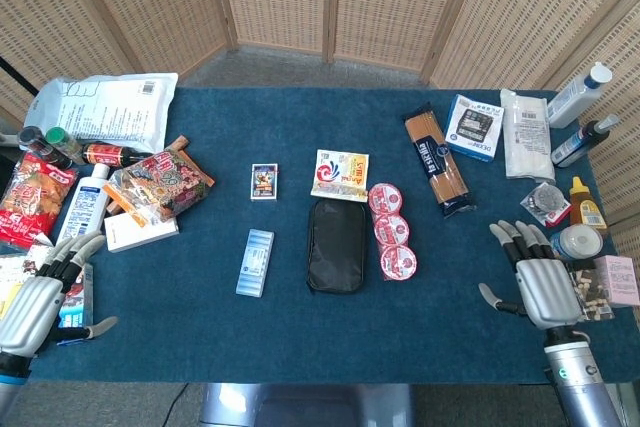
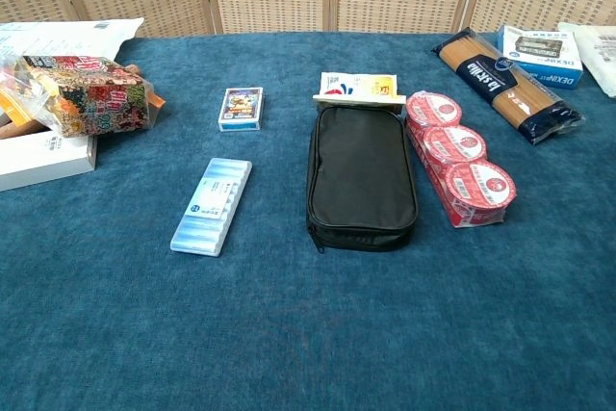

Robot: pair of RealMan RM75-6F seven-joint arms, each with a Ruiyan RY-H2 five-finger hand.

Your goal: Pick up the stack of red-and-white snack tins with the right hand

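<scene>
The pack of red-and-white snack tins (image 1: 392, 230) lies in a row of three on the blue table, just right of a black pouch (image 1: 336, 244); the chest view shows the tins (image 2: 459, 156) the same way. My right hand (image 1: 535, 285) hovers over the table's front right, fingers spread and empty, well to the right of the tins. At the front left edge my left hand (image 1: 38, 297) is open and empty. Neither hand appears in the chest view.
A spaghetti pack (image 1: 438, 162) and a blue-white box (image 1: 472, 126) lie behind the tins. Small jars and bottles (image 1: 578, 215) crowd the right edge beside my right hand. A pill strip (image 1: 254, 262), a card deck (image 1: 263, 182) and snack bags (image 1: 157, 183) lie to the left.
</scene>
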